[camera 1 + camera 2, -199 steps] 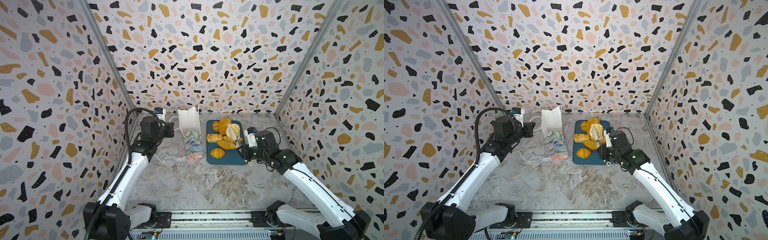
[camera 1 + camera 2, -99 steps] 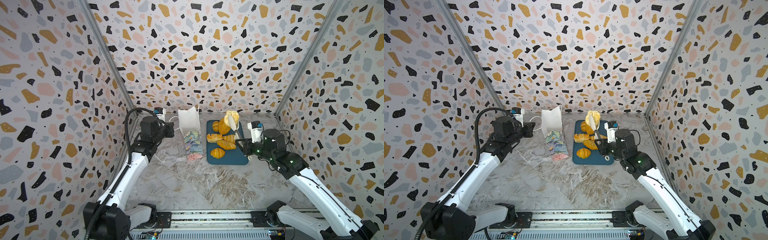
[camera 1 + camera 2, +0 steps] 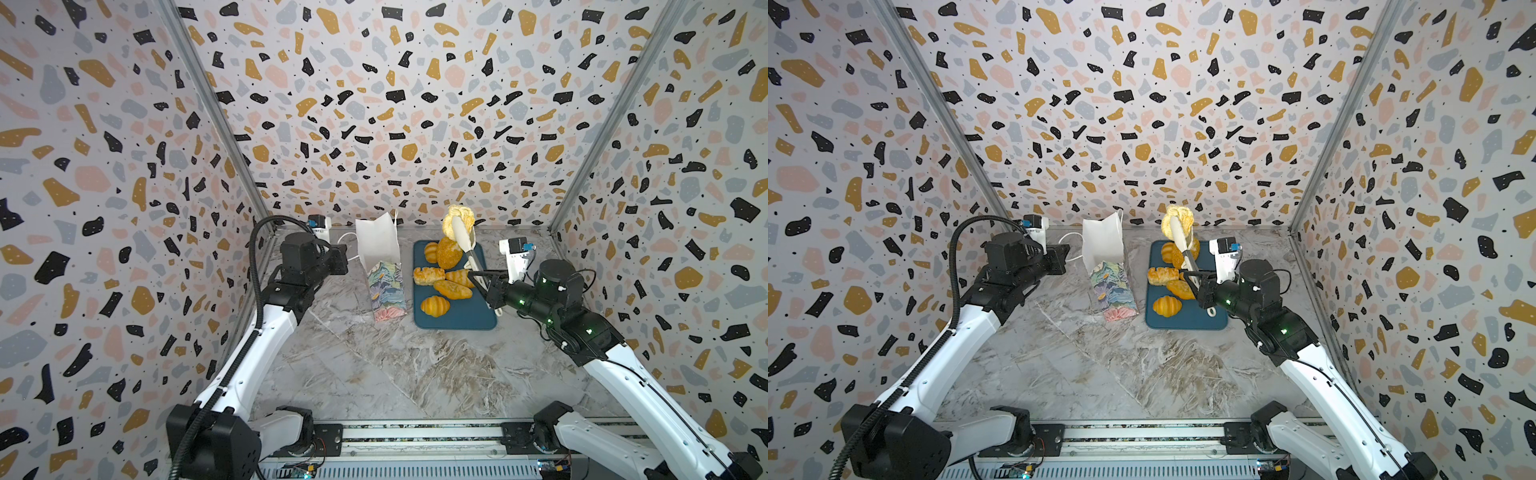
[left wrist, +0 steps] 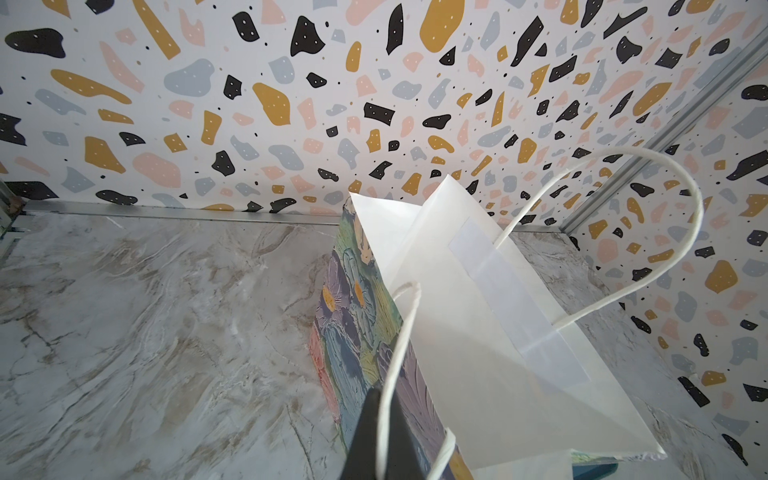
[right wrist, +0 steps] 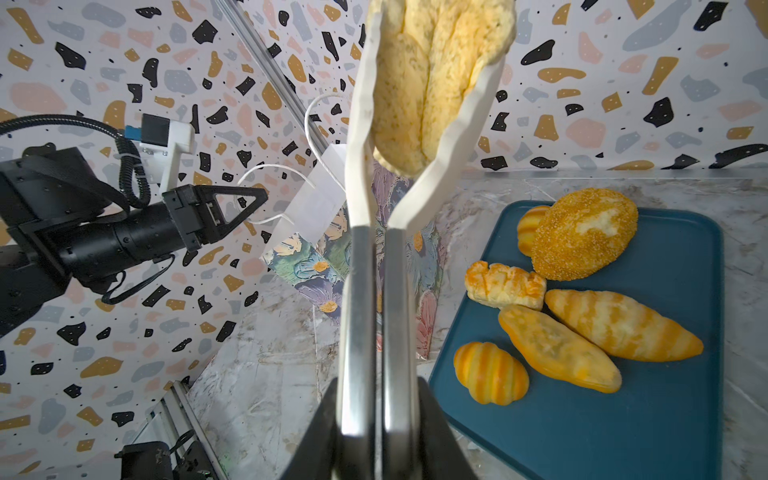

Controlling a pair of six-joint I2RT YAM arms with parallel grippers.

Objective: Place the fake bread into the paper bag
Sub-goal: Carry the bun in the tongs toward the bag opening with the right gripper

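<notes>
Paper bag [image 3: 383, 274], pastel floral print

**Robot test cell, dressed up as a bakery counter**

We're looking into a boxed-in lab rig here. 3 walls [image 3: 395, 104] papered in terrazzo print close off the scene, joined by bare aluminium corner posts [image 3: 216, 112]. The floor of the cell is a marble-look tabletop [image 3: 395, 374]. Along its front edge runs a metal rail [image 3: 415, 434] carrying 2 white-and-black robot arms, the left arm [image 3: 266, 345] and the right arm [image 3: 640, 386]. Black corrugated cable conduit [image 3: 254, 266] loops up the left one, and a small exposed circuit board [image 3: 305, 471] sits below the rail. The goods are staged props: fake bread [image 3: 435, 305] on a dark-blue tray [image 3: 465, 316], beside a floral paper bag [image 3: 386, 291].
</notes>
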